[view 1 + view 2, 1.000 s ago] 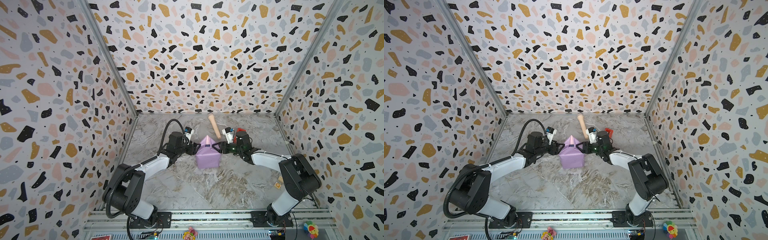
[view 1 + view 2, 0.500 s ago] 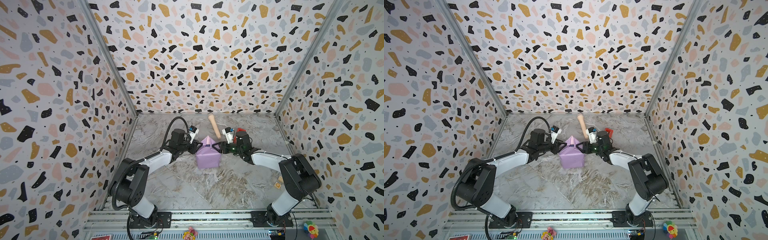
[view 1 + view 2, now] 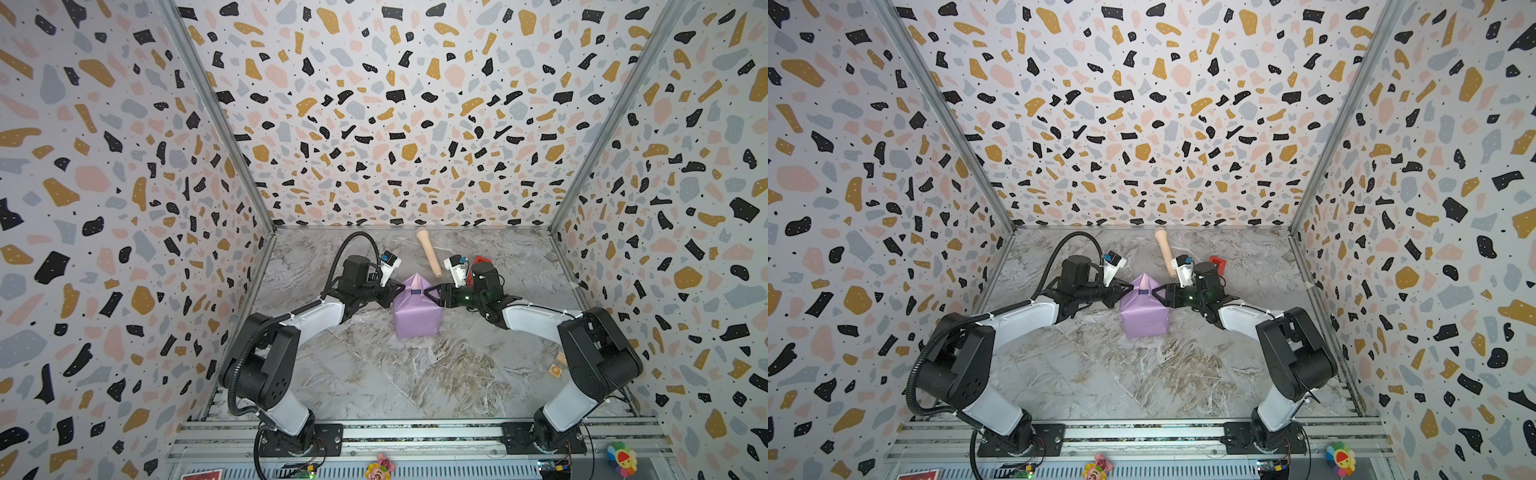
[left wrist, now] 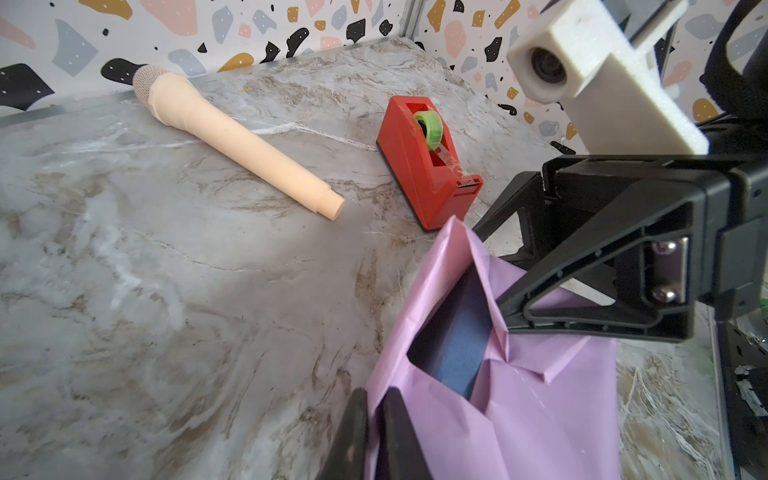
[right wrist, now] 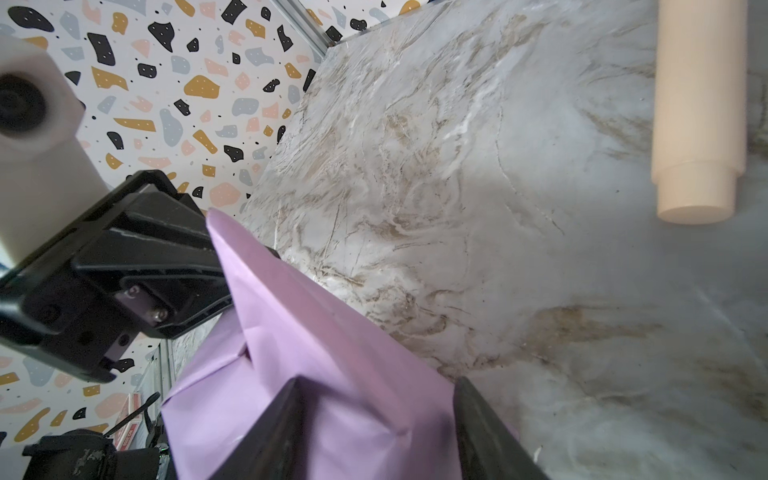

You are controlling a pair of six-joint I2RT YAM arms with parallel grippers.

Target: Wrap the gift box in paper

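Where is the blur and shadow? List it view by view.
Both top views: sharp, corner posts splayed by the wide lens. Left wrist: its own fingers blurred, tape dispenser crisp. Right wrist: nearest paper smeared, soft shadow on the table.

Lilac paper (image 3: pixel 417 320), navy gift box (image 4: pixel 455 353), red tape dispenser (image 4: pixel 419 166), beige toy microphone (image 4: pixel 232 141), grey marbled table (image 3: pixel 374 374), terrazzo-speckled walls (image 3: pixel 395 104)

Gift box (image 4: pixel 455 353) mostly hid under paper (image 4: pixel 540 415), blue strip shows past L gripper (image 4: pixel 375 395). Tape dispenser (image 3: pixel 483 262) part hid behind R gripper (image 3: pixel 434 294). Toy mic (image 5: pixel 698 124) cut by frame.
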